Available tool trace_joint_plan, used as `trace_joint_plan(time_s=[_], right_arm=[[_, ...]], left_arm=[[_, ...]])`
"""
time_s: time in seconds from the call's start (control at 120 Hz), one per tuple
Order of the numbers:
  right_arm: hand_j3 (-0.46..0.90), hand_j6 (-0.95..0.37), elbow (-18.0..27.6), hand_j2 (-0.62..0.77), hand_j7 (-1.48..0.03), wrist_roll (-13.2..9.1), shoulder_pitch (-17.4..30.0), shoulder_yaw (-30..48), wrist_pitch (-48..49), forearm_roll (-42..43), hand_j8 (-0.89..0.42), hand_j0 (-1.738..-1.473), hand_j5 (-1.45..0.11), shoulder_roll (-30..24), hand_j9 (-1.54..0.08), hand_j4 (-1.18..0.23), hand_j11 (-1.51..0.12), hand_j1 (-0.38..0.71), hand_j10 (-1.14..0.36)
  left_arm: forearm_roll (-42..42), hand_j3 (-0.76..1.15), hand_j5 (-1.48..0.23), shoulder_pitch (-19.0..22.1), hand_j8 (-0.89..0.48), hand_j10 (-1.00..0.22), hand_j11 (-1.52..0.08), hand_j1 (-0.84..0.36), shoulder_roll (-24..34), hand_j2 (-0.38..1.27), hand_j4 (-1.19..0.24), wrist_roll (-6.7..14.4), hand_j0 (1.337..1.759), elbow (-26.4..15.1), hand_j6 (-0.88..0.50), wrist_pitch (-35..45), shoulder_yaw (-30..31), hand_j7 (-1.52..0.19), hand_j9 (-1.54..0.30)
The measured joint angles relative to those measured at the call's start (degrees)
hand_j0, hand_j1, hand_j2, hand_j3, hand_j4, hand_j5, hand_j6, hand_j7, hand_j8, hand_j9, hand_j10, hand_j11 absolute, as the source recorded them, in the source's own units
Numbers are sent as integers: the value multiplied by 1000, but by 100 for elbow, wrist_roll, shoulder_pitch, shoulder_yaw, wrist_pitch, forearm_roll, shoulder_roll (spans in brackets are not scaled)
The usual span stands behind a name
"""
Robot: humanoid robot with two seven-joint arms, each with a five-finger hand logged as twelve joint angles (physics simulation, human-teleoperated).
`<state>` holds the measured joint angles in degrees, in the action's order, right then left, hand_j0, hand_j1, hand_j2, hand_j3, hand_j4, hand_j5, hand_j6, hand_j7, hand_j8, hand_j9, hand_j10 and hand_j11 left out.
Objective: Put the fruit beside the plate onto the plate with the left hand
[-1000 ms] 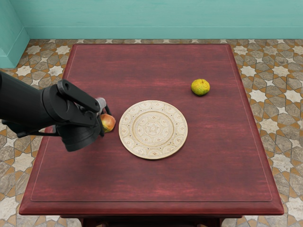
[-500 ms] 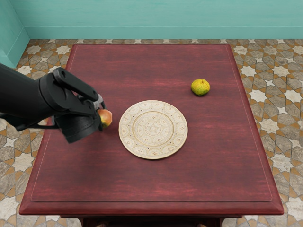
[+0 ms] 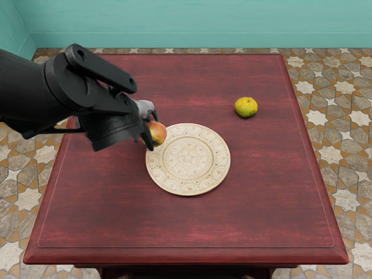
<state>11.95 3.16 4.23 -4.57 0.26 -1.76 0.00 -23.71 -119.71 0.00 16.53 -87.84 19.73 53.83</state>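
The left hand (image 3: 118,125) is curled around the red-yellow fruit (image 3: 157,133) and carries it over the left rim of the plate (image 3: 189,160), apparently lifted clear of it, ready for lowering nearer the centre; the green citrus (image 3: 246,107) lies well apart, far right.

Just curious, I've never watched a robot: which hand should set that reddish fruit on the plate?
The left hand: it grips the reddish fruit at the left rim of the plate. The right arm is out of view.
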Motion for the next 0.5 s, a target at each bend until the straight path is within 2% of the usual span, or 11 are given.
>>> trace_joint_plan(time_s=[0.208,0.333,0.392,0.5], right_arm=[[0,-23,0,-5,-29,0,-1,0,0,0,-22,-1658,-29,0,-29,-23,-29,-322,-22],[0,-23,0,-5,-29,0,-1,0,0,0,-23,-1658,-29,0,-29,-23,-29,-322,-22],[0,-23,0,-5,-29,0,1,0,0,0,-23,-1658,-29,0,-29,-23,-29,-322,-22],[0,-23,0,-5,-29,0,0,0,0,0,-23,-1658,-29,0,-29,-23,-29,-322,-22]], left_arm=[[34,0,-1197,15,-322,-794,-1166,-421,0,288,-178,32,1641,19,-111,-193,-686,-1166,-1153],[46,0,-1195,120,-322,-795,-1168,-420,0,279,-187,24,1641,63,-114,-221,-794,-1166,-1155],[48,0,-1196,296,-324,-795,-1169,-415,0,283,-188,16,1640,84,-112,-207,-798,-1167,-1156],[45,0,-1197,316,-323,-797,-1170,-416,0,273,-190,4,1640,131,-116,-185,-784,-1168,-1157]])
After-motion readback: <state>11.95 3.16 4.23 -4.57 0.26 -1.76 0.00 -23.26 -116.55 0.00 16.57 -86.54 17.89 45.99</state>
